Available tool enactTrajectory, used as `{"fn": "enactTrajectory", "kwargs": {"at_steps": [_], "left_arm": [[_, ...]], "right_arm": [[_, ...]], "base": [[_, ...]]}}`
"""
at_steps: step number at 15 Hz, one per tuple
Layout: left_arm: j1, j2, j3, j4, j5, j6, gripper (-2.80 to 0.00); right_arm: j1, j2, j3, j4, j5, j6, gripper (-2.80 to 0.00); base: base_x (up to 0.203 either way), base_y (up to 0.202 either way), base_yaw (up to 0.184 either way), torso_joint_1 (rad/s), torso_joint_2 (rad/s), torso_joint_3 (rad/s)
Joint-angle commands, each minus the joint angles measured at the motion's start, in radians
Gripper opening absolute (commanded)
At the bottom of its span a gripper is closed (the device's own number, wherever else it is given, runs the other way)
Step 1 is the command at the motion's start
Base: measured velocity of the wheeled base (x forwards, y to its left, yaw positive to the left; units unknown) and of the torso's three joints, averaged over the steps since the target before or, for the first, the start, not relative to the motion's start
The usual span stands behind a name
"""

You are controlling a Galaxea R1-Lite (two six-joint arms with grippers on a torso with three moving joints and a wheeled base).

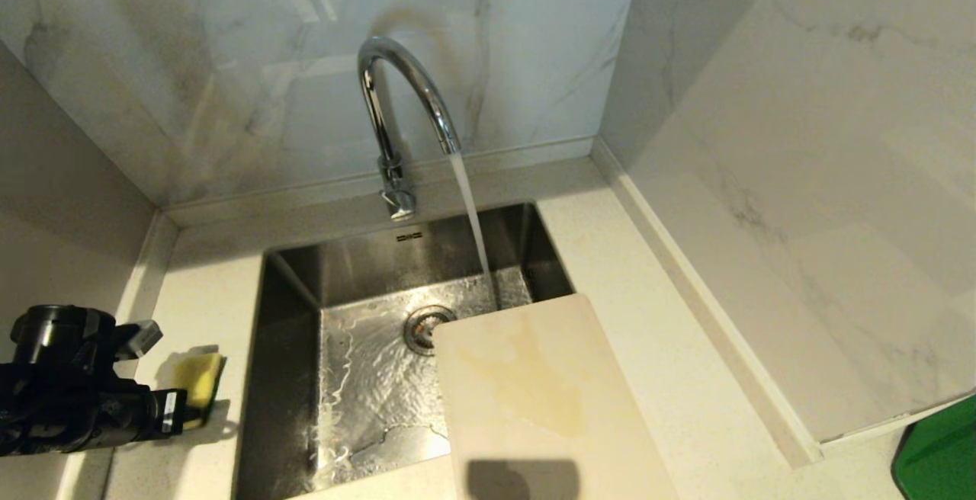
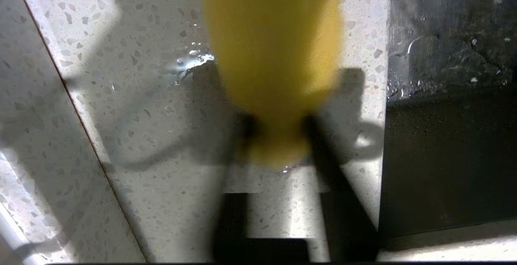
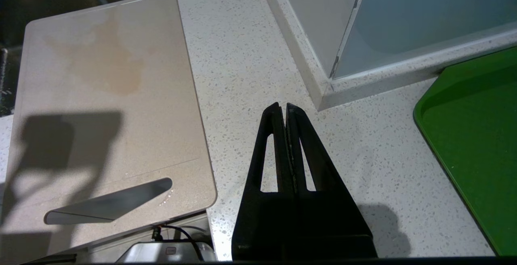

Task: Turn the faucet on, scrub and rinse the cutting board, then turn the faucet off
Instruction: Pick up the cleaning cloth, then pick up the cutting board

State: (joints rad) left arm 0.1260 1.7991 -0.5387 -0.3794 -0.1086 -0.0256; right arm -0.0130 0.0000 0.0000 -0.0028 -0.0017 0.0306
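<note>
Cutting board [image 1: 534,401] lengthwise over sink [image 1: 358,378], left claw [image 2: 278,144] gripping sponge [image 2: 274,55], right claw [image 3: 286,109] closed empty.

The left arm extends low at the left of the head view, and the left gripper [image 2: 278,135] has its two black fingers [image 2: 323,156] clamped on a yellow sponge [image 2: 274,55]. The right gripper [image 3: 286,109] hangs parked, fingertips pressed together with nothing between them.

Head view looks down over the sink [image 1: 290,317]; right wrist view shares its cutting board [image 3: 109,107].
</note>
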Motion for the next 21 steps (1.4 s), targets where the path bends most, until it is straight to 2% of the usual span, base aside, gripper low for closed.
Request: {"fn": "enactTrajectory", "kwargs": {"at_steps": [1, 7, 12, 15, 21], "left_arm": [[0.001, 0.000, 0.001, -0.003, 0.000, 0.000, -2.80], [-0.005, -0.079, 0.049, -0.018, -0.017, 0.009, -2.80], [-0.022, -0.287, 0.130, -0.019, -0.056, 0.110, -2.80], [-0.051, -0.413, 0.150, -0.009, -0.052, 0.106, -2.80], [-0.058, -0.711, 0.211, -0.009, -0.056, 0.104, -2.80]], "right_arm": [[0.000, -0.002, 0.000, 0.000, 0.000, 0.000, -2.80], [0.001, -0.002, 0.000, 0.000, 0.000, 0.000, -2.80], [0.001, -0.002, 0.000, 0.000, 0.000, 0.000, -2.80], [0.001, -0.002, 0.000, 0.000, 0.000, 0.000, -2.80], [0.000, -0.002, 0.000, 0.000, 0.000, 0.000, -2.80]], "base": [[0.000, 0.000, 0.000, 0.000, 0.00, 0.000], [0.000, 0.000, 0.000, 0.000, 0.00, 0.000], [0.000, 0.000, 0.000, 0.000, 0.00, 0.000], [0.000, 0.000, 0.000, 0.000, 0.00, 0.000], [0.000, 0.000, 0.000, 0.000, 0.00, 0.000]]}}
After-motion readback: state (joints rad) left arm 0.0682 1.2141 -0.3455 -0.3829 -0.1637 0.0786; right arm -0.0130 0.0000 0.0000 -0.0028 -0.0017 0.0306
